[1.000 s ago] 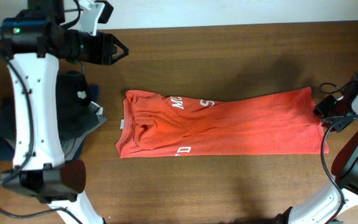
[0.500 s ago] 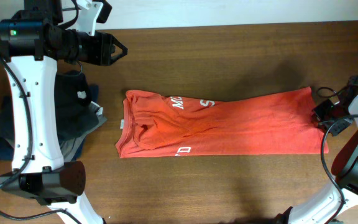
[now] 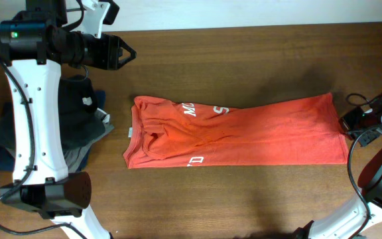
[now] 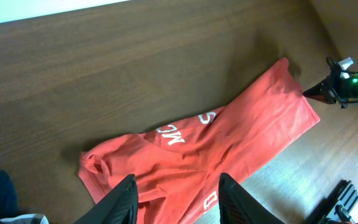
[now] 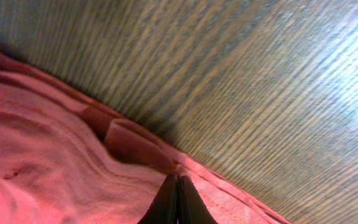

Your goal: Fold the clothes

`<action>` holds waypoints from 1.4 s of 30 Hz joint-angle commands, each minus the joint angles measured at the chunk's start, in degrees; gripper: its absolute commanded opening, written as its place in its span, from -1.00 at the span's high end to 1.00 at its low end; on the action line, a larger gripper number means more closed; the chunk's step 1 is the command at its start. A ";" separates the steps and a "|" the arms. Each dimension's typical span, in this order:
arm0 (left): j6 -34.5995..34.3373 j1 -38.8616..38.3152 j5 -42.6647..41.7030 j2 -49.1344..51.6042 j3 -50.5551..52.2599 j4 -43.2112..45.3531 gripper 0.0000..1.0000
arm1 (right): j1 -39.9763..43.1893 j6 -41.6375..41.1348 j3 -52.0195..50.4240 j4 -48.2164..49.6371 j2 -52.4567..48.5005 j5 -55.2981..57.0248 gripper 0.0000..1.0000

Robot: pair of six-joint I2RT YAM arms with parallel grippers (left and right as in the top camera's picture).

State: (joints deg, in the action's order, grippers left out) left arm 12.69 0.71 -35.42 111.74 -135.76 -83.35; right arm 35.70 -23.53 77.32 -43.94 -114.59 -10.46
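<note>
Since the earlier frame the right tool [image 3: 344, 123] has shifted a little outward toward its own edge of the bench [image 3: 244, 199], and its 2 fingers have closed; the hem corner of the shirt [image 3: 244, 136] has not drawn out with it. In the right wrist view the tool [image 5: 177, 186] is pinched fully together on a fold of the red-orange hem, right where cloth meets wood. The shirt lies mid-bench as a long band; collar end toward the left arm, hem toward the right arm, white lettering facing up. The left tool [image 3: 127, 54] hovers over bare wood beyond the collar end, apart from the shirt; its fingers [image 4: 124, 199] stand partly open with nothing between them. A pile of dark clothes [image 3: 88, 123] sits beside the left arm.
</note>
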 commanded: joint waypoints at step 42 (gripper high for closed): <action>1.11 0.09 2.23 -1.27 -0.31 0.11 0.16 | -0.07 1.81 -1.53 3.13 -0.20 -2.86 0.32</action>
State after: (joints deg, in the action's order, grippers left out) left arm 12.69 0.71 -33.58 111.74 -135.76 -83.35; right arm 35.70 -21.23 76.05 -41.04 -114.17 -13.02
